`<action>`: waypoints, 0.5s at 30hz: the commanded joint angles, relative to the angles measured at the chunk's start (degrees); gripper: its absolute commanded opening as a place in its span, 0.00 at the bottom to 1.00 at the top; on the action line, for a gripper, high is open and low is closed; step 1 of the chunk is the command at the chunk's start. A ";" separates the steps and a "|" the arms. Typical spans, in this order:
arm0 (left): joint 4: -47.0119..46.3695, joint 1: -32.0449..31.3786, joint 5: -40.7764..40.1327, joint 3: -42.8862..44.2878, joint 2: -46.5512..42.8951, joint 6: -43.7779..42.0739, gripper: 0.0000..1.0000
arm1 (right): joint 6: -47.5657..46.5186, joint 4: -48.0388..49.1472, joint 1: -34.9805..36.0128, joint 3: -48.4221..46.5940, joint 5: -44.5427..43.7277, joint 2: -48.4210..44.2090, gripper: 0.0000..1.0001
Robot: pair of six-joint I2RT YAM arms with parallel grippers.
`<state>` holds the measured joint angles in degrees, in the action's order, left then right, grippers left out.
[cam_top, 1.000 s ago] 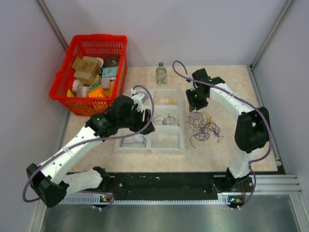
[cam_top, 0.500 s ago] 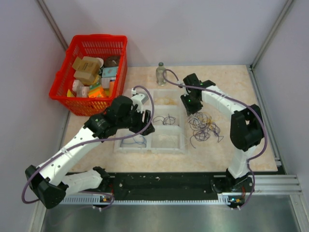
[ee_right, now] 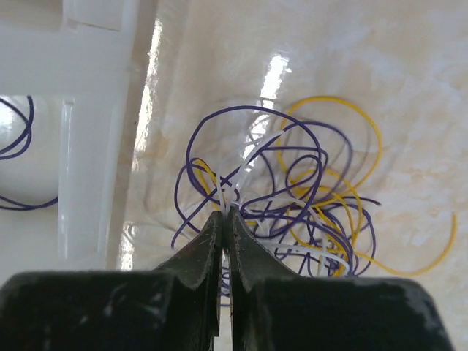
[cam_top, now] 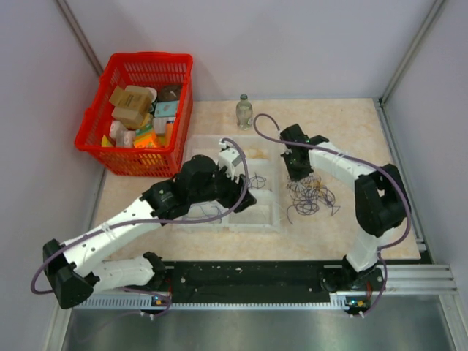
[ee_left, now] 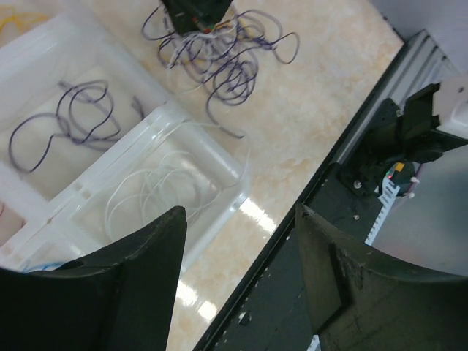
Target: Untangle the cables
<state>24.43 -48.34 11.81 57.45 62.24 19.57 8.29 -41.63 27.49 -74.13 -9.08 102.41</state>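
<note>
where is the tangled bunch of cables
Top view: the cables lie on the table just right of the tray, the right gripper pinching them.

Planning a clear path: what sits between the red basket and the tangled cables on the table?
The clear compartment tray, with the left arm reaching over it; the top view shows this.

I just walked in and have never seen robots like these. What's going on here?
Two robot arms are sorting out a tangle of thin cables lying beside a clear tray. The right gripper is shut at the tangle's edge and seems to pinch a strand. The left gripper hangs open above the tray, holding nothing. One compartment holds a purple wire, another a white wire; most of the bunch is not yet separated.
</note>
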 commanded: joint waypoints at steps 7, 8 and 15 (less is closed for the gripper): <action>-23.98 -7.83 0.93 3.35 13.33 5.91 0.67 | 10.42 -1.86 -1.29 2.85 -6.57 -27.24 0.00; -23.64 -7.83 1.37 5.37 15.52 6.44 0.67 | 11.21 -3.01 -1.64 2.85 -5.87 -29.27 0.00; -28.36 -7.91 7.87 17.34 25.64 9.34 0.75 | 19.29 -6.18 -5.24 0.66 1.25 -41.14 0.00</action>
<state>6.33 -56.10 15.38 68.27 86.02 26.22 20.49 -45.04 24.18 -72.23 -11.84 65.58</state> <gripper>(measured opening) 0.730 0.010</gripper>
